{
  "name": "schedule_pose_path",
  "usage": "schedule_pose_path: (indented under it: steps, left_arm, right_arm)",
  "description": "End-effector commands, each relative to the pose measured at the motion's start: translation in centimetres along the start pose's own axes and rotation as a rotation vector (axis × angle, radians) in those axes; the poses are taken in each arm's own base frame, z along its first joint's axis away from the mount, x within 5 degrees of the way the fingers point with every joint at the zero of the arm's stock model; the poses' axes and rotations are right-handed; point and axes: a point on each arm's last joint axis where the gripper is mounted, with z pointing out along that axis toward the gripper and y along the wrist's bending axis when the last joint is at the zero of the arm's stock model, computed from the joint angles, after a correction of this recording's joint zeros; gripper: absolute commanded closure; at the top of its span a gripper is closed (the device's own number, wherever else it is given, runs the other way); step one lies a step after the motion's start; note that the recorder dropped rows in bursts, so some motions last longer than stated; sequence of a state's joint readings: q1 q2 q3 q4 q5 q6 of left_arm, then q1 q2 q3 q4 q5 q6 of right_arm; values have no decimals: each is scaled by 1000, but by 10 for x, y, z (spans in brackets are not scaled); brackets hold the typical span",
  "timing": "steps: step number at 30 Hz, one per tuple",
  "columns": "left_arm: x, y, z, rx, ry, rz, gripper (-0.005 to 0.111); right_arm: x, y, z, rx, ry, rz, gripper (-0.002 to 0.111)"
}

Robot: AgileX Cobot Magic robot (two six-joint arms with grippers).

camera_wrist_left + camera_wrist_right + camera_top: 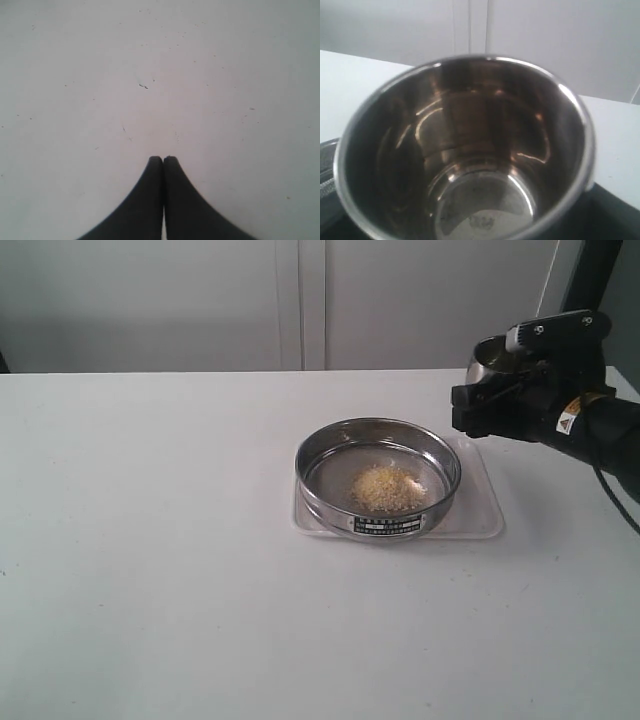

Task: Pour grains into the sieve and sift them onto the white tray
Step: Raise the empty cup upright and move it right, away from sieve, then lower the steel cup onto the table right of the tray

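Grains lie in a small yellow-white heap at the middle of the sieve, which sits squarely on the white tray near the centre of the table. The pour looks done and the sifting not yet begun. The right gripper hangs raised off the sieve's right rim in the exterior view, its jaws clamped wide around a steel cup. The right wrist view looks straight into the cup and shows a bare, shiny bottom with no grain left. The left gripper is pressed fully closed and holds nothing. It hovers over a bare, speckled patch of table, and the exterior view does not show it, so how far it stands from the sieve cannot be told. The sieve lies below and to the left of the right jaws, so the right arm appears the nearer of the two. That arm is occupied, and the cup would likely have to be set down first. The sieve is round and offers no long axis, so a grip on its steel wall could come from any side. The tray's longer side runs left to right across the exterior view, leaving bare margin on the sieve's right.
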State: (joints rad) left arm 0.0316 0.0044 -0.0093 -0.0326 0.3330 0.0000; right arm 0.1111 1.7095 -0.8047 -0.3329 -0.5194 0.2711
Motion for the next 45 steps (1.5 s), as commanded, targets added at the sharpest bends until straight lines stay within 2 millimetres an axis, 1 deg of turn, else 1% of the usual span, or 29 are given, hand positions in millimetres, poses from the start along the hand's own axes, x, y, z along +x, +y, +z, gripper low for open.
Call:
schedule_pose_path:
  steps: [1,4,8,19,23,28,35,38,45]
  left_arm:
    - [3,-1,1,7,10,-1,107]
    - [3,-1,1,7,10,-1,107]
    - [3,-1,1,7,10,-1,107]
    - [3,-1,1,7,10,-1,107]
    - [3,-1,1,7,10,-1,107]
    - [3,-1,1,7,10,-1,107]
    - [3,-1,1,7,10,-1,107]
    - [3,-1,1,7,10,-1,107]
    - [3,-1,1,7,10,-1,107]
  right_arm:
    - [-6,-7,-4,13,-52,31,108]
    - [-5,-19,-5,45,-57,54,108]
    - [-3,-34,-11,70,-113,96,108]
    - [24,-64,-3,140,-106,162,108]
    - [38,-74,1,186,-69,161,108]
    - [53,-76,9,190,-31,110,108]
    - [77,-80,20,211,-47,144,108]
    - [86,-82,25,225,-28,137,108]
    - [99,-86,32,246,-11,141,108]
